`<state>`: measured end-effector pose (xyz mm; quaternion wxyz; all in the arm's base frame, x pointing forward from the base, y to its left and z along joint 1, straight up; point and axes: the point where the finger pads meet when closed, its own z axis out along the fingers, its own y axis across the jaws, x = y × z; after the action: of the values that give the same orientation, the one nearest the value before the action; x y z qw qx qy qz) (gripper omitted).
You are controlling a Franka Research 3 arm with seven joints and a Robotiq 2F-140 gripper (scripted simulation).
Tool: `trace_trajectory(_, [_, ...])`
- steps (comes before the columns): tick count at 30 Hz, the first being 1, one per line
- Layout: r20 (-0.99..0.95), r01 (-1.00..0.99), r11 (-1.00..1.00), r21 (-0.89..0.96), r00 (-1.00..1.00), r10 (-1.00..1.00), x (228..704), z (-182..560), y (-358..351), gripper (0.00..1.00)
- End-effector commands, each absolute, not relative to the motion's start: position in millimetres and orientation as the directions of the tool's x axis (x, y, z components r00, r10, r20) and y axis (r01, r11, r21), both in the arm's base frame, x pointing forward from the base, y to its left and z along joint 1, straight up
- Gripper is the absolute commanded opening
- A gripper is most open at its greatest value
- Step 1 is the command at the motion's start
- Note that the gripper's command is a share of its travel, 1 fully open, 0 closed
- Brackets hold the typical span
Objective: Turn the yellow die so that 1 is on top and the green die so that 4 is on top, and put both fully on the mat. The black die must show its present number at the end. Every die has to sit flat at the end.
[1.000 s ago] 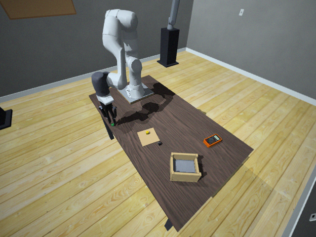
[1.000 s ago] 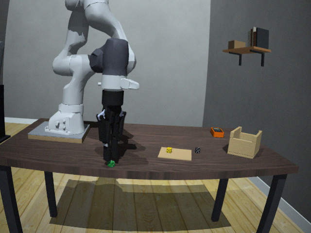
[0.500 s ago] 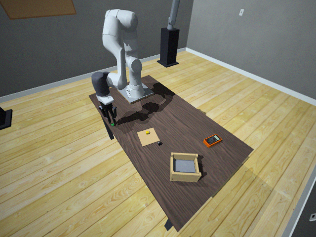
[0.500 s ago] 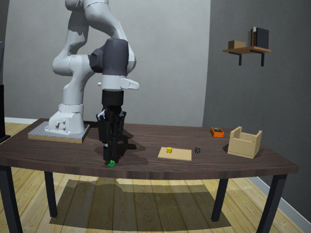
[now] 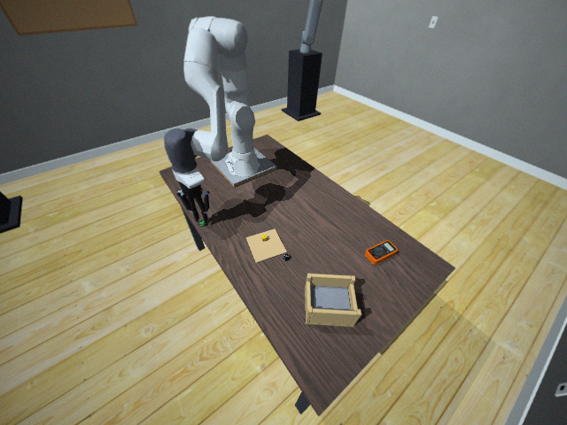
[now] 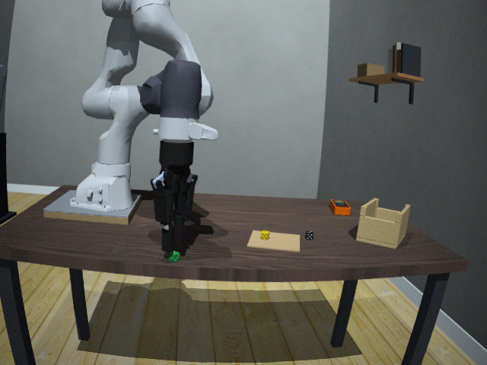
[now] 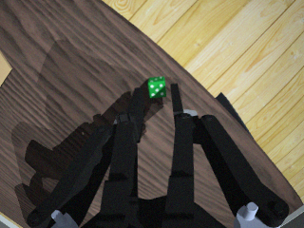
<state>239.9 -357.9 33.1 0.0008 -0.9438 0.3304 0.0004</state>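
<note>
The green die [image 7: 156,87] lies on the dark table near its left edge and also shows in the exterior view [image 6: 174,256]. My gripper [image 7: 157,96] points straight down right over it. The fingers are a narrow gap apart, with their tips at about the height of the die's top. They do not look clamped on the die. The yellow die [image 6: 264,234] sits on the tan mat [image 6: 274,240] near its left end. The black die [image 6: 309,234] sits on the table just right of the mat.
The table edge runs close in front of the green die, with the floor beyond it. An orange multimeter [image 5: 381,251] and an open wooden box [image 5: 331,299] stand on the right half of the table. The robot base [image 5: 240,166] is on the table behind the gripper.
</note>
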Motion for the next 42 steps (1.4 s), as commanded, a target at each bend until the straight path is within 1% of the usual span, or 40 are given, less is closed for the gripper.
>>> trace_trajectory(1, [-0.001, -0.629, -0.778, -0.002, 0.778, -0.629, 238.2, 32.7, -358.3, 0.29])
trace_trajectory(42, [-0.001, -0.629, -0.778, -0.002, 0.778, -0.629, 238.3, 8.7, -358.2, 0.29])
